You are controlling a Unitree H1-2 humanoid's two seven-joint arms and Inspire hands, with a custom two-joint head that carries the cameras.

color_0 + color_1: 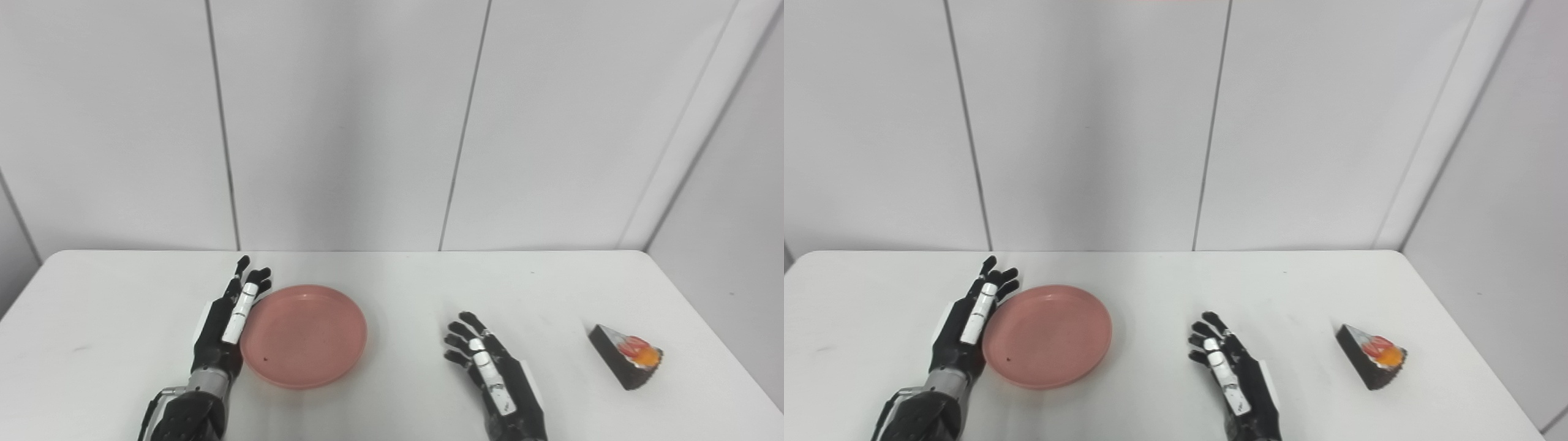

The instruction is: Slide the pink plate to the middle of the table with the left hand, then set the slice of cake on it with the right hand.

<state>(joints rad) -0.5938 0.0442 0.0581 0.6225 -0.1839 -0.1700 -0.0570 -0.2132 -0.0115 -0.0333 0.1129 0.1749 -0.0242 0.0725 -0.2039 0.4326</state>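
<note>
Left robot hand point(229, 318) fingers extended, edge against pink plate point(304, 335) rim, right robot hand point(490, 373) open, empty, cake slice point(626, 356) well apart on white bench point(398, 275)

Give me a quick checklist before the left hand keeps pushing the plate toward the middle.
1. Left hand against the pink plate on its left rim: ok.
2. Plate at table's middle: not ok, it sits left of centre.
3. Plate bare, ready for cake: ok.
4. Right hand open, holding nothing: ok.
5. Slice of cake out of the plate's path, at the right: ok.
6. Firm contact along the rim: cannot tell.
</note>
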